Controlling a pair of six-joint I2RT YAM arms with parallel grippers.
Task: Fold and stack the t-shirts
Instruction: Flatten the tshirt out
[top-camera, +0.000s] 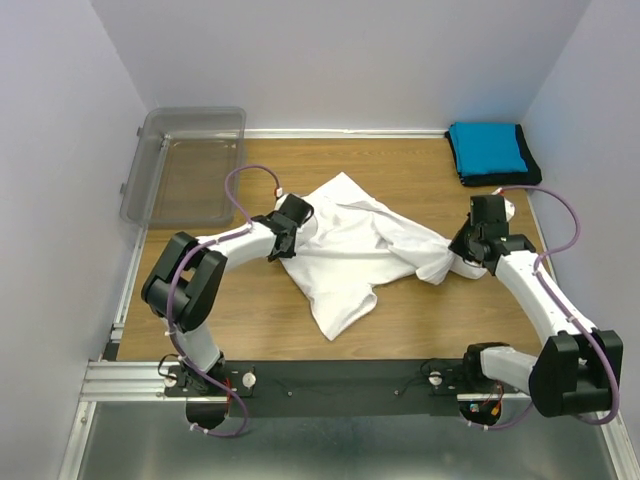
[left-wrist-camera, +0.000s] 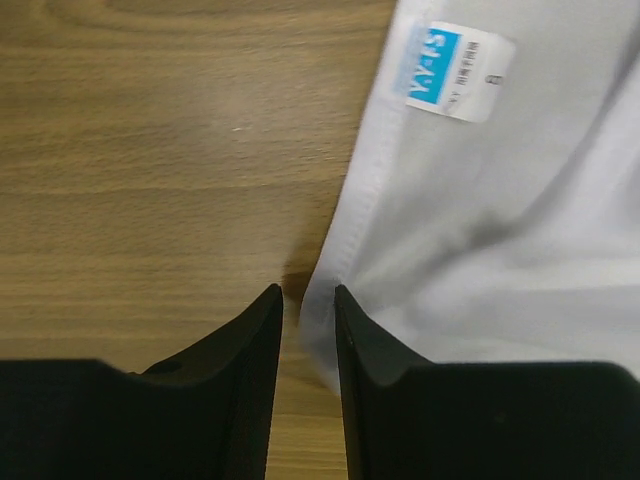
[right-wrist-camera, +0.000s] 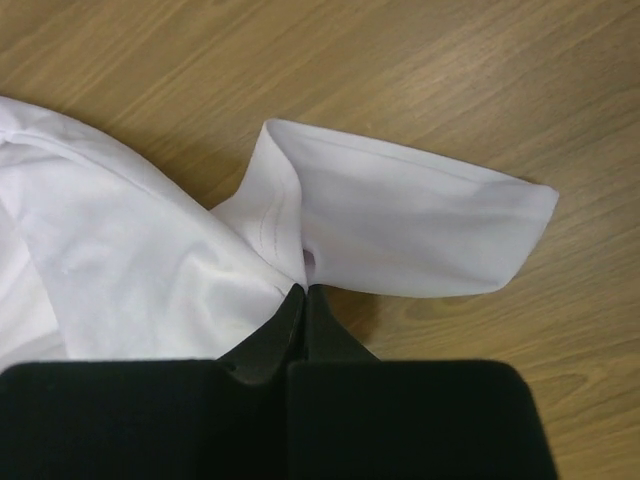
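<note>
Right claw (right-wrist-camera: 305, 290) is clamping tightly on a fold of the white t-shirt (right-wrist-camera: 130, 260); left claw (left-wrist-camera: 308, 292) is sitting narrowly parted, astride the shirt's edge.

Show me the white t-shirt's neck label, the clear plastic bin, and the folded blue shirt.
neck label (left-wrist-camera: 458, 70), left wrist view, on its blue printed patch.
clear plastic bin (top-camera: 140, 175), top external view, on its left wall.
blue shirt (top-camera: 487, 148), top external view, middle of its folded top face.

White t-shirt (top-camera: 345, 250), blue t-shirt (top-camera: 487, 148), black t-shirt (top-camera: 500, 180)
</note>
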